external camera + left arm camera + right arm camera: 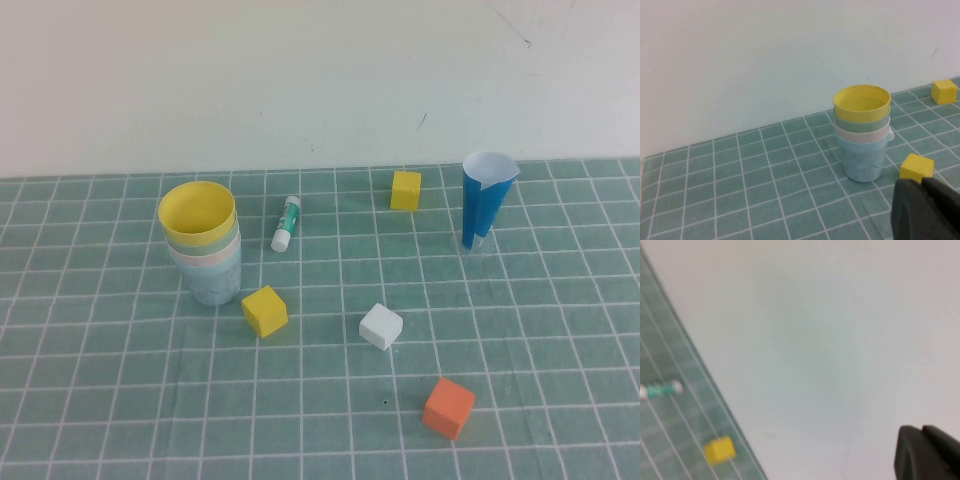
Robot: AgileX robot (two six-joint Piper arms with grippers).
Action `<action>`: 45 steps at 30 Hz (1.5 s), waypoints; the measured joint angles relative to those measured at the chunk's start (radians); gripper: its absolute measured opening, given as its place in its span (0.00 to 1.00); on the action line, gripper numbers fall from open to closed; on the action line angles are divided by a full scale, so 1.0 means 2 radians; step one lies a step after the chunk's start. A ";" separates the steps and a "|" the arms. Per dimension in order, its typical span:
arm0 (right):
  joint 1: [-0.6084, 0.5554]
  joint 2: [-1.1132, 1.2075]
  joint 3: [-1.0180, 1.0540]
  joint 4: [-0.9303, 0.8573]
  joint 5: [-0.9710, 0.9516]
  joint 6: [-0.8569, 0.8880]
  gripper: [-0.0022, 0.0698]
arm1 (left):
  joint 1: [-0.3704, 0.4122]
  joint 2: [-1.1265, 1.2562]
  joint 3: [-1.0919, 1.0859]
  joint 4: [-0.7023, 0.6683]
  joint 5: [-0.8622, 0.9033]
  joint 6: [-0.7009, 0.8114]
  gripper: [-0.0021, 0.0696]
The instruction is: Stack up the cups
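The cups (203, 245) stand nested in one upright pile at the left of the table: light blue at the bottom, then pink, pale green, and yellow on top. The left wrist view shows the same pile of cups (862, 132) from the side. My left gripper (921, 187) is shut, empty, well above the mat a short way from the pile, and does not show in the high view. My right gripper (921, 432) is shut with nothing in it, raised and facing the white wall, also outside the high view.
A yellow cube (264, 310) lies just right of the pile. A glue stick (286, 223), another yellow cube (405, 189), a white cube (381, 326) and an orange cube (448, 407) are spread over the mat. A tall dark-blue cone (485, 200) stands at the right rear.
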 joint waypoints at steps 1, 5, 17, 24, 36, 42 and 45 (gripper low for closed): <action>-0.003 -0.029 0.034 -0.022 -0.009 0.003 0.03 | 0.000 0.000 0.000 0.000 0.000 0.000 0.03; -0.004 -0.127 0.159 -0.072 -0.040 0.020 0.03 | 0.000 0.000 0.000 -0.002 0.000 -0.004 0.03; -0.004 -0.318 0.503 -0.075 -0.054 0.098 0.03 | 0.000 0.000 0.026 -0.024 -0.033 -0.004 0.03; -0.004 -0.446 0.725 -0.042 -0.171 0.139 0.03 | 0.000 0.000 0.098 -0.024 -0.180 -0.004 0.03; -0.004 -0.576 0.866 -0.007 -0.175 0.157 0.03 | 0.000 0.000 0.100 -0.024 -0.216 -0.002 0.03; -0.004 -0.576 0.868 -0.003 -0.158 0.163 0.03 | 0.000 0.000 0.100 -0.003 -0.221 0.011 0.03; -0.004 -0.576 0.868 -0.002 -0.157 0.164 0.03 | 0.000 0.000 0.100 0.008 -0.221 0.013 0.03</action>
